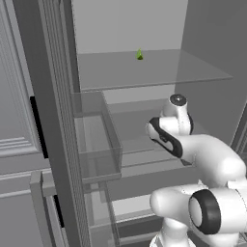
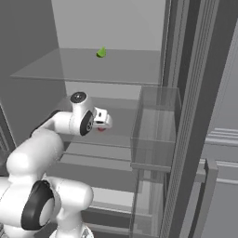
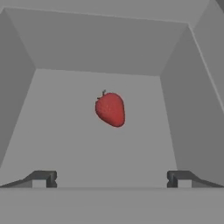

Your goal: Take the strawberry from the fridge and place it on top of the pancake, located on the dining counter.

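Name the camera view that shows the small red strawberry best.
The hand view: the small red strawberry lies whole and centred on the pale fridge shelf. The right base view catches a red sliver beneath the hand; the left base view's arm hides it.

no readable text, label, brand, number or sign appears on any surface in these views.

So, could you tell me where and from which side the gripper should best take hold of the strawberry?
Probably across the broad red middle of the strawberry, coming straight on as the open gripper already faces it. It lies alone on the shelf, centred between the fingertips.
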Controlling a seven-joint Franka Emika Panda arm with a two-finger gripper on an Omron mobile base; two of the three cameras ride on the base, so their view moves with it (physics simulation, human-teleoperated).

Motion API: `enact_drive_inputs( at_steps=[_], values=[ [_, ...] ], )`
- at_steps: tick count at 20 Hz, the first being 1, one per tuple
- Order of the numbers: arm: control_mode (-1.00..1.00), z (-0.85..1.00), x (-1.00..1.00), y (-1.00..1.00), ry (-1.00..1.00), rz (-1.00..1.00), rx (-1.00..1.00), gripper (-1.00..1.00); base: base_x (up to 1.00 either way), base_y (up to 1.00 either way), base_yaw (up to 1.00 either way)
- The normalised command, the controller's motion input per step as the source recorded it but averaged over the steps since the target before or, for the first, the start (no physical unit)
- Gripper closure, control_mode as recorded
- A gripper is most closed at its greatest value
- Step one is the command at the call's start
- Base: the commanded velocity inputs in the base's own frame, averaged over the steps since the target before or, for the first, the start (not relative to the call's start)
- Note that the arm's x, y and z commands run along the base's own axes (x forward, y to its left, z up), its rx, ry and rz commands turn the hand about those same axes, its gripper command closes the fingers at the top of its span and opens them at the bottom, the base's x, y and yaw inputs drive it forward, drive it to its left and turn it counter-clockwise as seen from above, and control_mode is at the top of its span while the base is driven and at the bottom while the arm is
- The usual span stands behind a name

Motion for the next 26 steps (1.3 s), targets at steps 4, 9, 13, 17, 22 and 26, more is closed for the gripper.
enact_drive_inputs(
  at_steps=[4,9,13,17,22,26],
  values=[
    [-1.0,0.02,0.6,0.0,0.04,0.0,0.07,-1.0,0.0,0.0,0.0],
    [-1.0,-0.05,0.52,-0.05,0.05,0.0,0.01,-1.0,0.0,0.0,0.0],
    [-1.0,-0.27,0.54,0.0,0.01,0.0,0.0,-1.0,0.0,0.0,0.0],
    [-1.0,-0.31,0.35,0.0,0.04,0.0,0.0,-1.0,0.0,0.0,0.0],
    [-1.0,-0.11,-0.23,0.0,0.03,0.0,0.0,-1.0,0.0,0.0,0.0],
    [-1.0,0.0,-0.36,0.0,0.0,0.0,0.0,-1.0,0.0,0.0,0.0]
  ],
)
